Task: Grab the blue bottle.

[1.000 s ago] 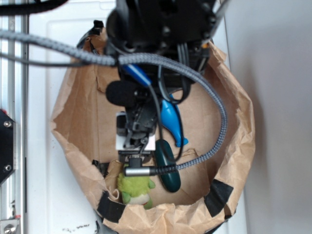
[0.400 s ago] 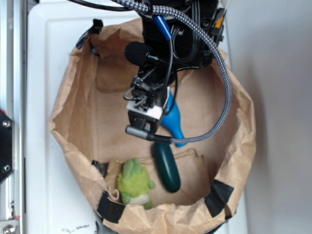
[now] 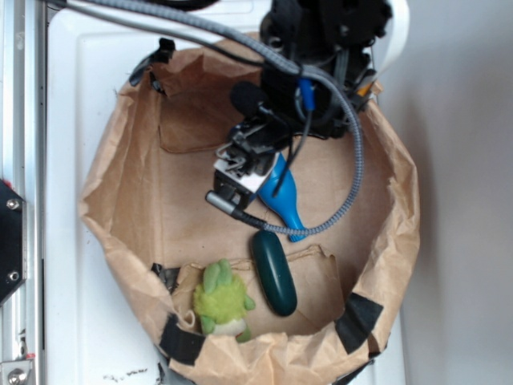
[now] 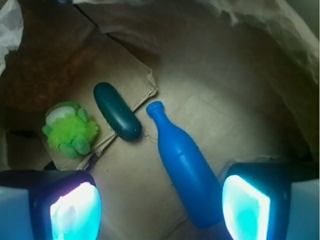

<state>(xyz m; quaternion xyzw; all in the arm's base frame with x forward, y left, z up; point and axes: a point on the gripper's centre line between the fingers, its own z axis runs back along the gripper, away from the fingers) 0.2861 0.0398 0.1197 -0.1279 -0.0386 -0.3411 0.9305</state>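
Right now my gripper (image 4: 160, 205) is spread wide, holding nothing; blue bottle (image 4: 184, 167) lies flat on the bag floor, body nearer my right pad (image 4: 245, 207), so closing may nudge it into the green oblong (image 4: 117, 111)

claw (image 4: 160, 205) spread wide, arm angled downward

blue bottle (image 4: 186, 167) (image 3: 284, 198): smooth bright plastic, wide body narrowing to a flared lip. lying on its side on the brown paper floor, uncapped.
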